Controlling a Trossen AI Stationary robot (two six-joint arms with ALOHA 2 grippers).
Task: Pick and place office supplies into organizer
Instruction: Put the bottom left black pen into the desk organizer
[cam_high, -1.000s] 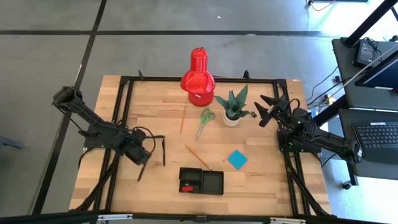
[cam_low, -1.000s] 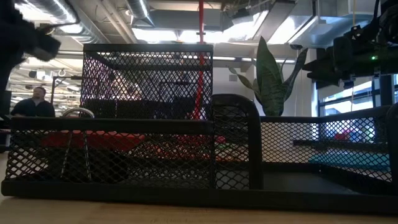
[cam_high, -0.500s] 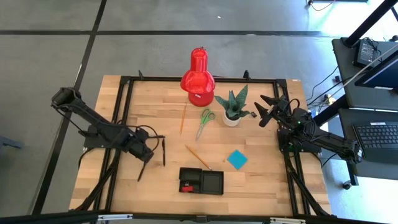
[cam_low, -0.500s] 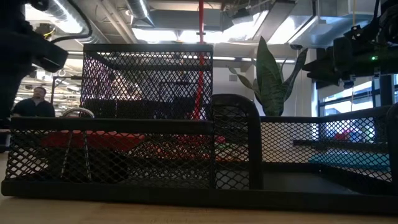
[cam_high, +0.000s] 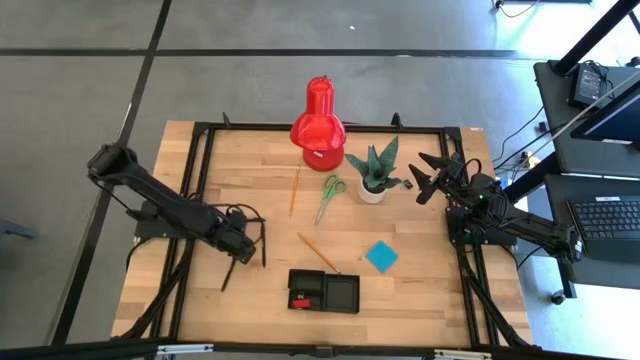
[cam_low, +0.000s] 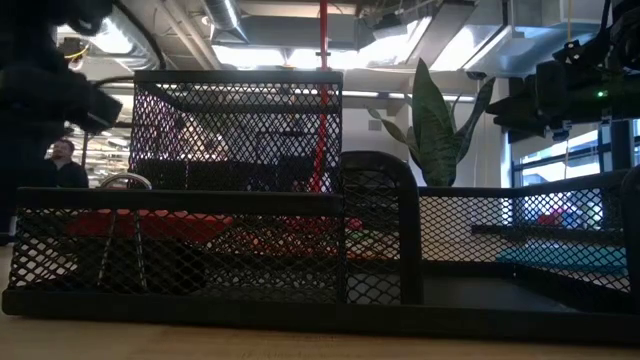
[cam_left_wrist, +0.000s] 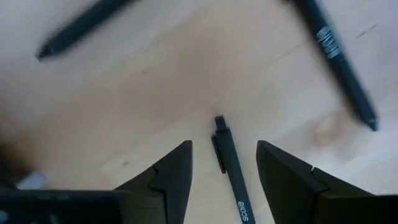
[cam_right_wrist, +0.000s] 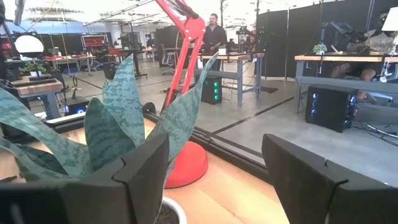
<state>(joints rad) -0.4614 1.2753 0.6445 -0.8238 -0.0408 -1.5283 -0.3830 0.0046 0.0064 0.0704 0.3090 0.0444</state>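
**Left arm lined up over a pen, nothing held yet**

While the right arm waited at the table's right edge, the left gripper sat low over the black pens on the left half of the table. Its jaws stood partly open and empty. In the left wrist view one pen lay flat on the wood, running lengthwise up the gap between the two fingers, clear of both. That reads as a straddle set up for a pinch across the barrel. Two more pens crossed that view farther off, one on one side and one on the other, both well apart from the straddled one, so a close should catch only the one.

The right gripper hung just beside the potted plant, jaws partly open, holding nothing; its wrist camera looked past the leaves to the red lamp base.

The organizer sat near the front edge, centre, with a small red piece in its left compartment and the right compartment looking bare. Still out on the table: two orange pencils, one near the lamp and one just behind the organizer, the green scissors, and the blue note pad. My read: most of the job was still ahead.
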